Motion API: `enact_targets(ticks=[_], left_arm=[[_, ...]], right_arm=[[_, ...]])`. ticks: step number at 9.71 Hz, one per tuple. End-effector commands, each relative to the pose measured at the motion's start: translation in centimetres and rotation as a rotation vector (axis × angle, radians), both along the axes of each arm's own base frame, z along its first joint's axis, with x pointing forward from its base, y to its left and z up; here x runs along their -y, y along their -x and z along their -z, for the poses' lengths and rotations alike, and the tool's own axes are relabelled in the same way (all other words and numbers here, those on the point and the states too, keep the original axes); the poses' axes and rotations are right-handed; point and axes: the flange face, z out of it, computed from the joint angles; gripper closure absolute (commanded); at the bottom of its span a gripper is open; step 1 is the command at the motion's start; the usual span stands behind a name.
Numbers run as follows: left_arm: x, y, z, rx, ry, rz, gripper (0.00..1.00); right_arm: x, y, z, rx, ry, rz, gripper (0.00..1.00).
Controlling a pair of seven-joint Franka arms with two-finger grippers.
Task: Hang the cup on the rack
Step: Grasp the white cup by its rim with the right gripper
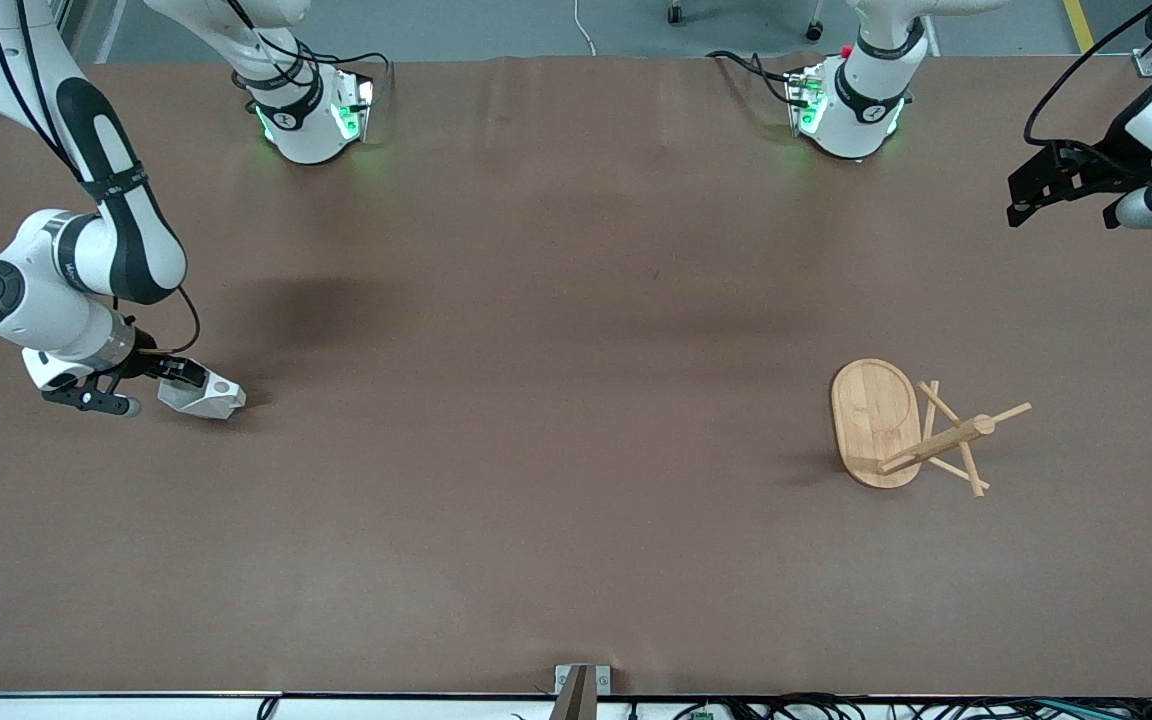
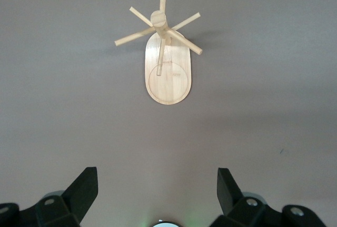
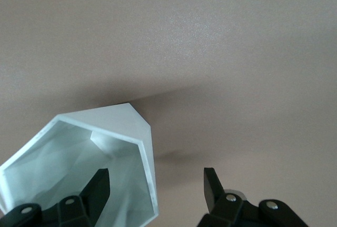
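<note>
Your right gripper [image 1: 141, 385] sits low at the right arm's end of the brown surface [image 1: 536, 420]. Its jaws are parted and straddle one wall of the small matte white faceted cup [image 1: 202, 397]: in the right wrist view one black finger [image 3: 97, 190] is inside the wide polygonal mouth and the other is outside the wall, over bare surface. You cannot tell from these views whether the fingers press on the wall, and no firm grasp shows. The cup [image 3: 84, 164] stands upright on the surface, its mouth turned toward the gripper, and you can see a small round hole on one face in the front view.

Your left gripper [image 1: 1071, 185] hangs in the air over the left arm's end of the surface, jaws released and spread wide with nothing between them, and that arm waits. From the left wrist view you see both black fingertips [image 2: 81, 190] apart, with the rack between them farther off.

The light bamboo mug rack [image 1: 911, 430] stands upright on its oval flat base toward the left arm's end, nearer the front camera than the left gripper, its central post carrying thin crossed pegs [image 2: 158, 29]. It is well apart from the cup, with open surface between them.
</note>
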Motion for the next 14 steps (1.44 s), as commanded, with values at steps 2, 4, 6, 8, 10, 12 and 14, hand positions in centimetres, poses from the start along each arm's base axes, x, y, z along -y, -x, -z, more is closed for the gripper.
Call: enact_targets(ticks=[2, 4, 6, 8, 10, 12, 14], left_arm=[[0.9, -1.3, 1.0, -0.02, 0.003, 0.007, 0.0], [1.1, -1.2, 0.8, -0.016, 0.003, 0.012, 0.0], [0.9, -1.2, 0.6, -0.014, 0.003, 0.01, 0.0], [0.8, -1.2, 0.7, -0.016, 0.003, 0.012, 0.0], [0.6, -1.2, 0.6, -0.014, 0.004, 0.019, 0.0], [0.6, -1.1, 0.3, -0.008, 0.006, 0.02, 0.0], [0.7, -1.1, 0.3, -0.008, 0.015, 0.011, 0.0]], right_arm=[[0.3, -0.6, -0.4, 0.019, 0.004, 0.012, 0.78], [0.3, -0.8, -0.2, 0.02, -0.009, 0.027, 0.98], [0.1, -1.2, -0.6, 0.007, -0.012, -0.025, 0.99], [0.1, -3.2, -4.3, -0.047, -0.028, -0.088, 0.99], [-1.7, -6.9, -12.3, -0.13, -0.148, -0.052, 0.99], [-5.4, -8.5, -17.7, -0.156, -0.224, -0.064, 0.99], [-9.6, -8.6, -19.4, -0.177, -0.384, -0.032, 0.99]])
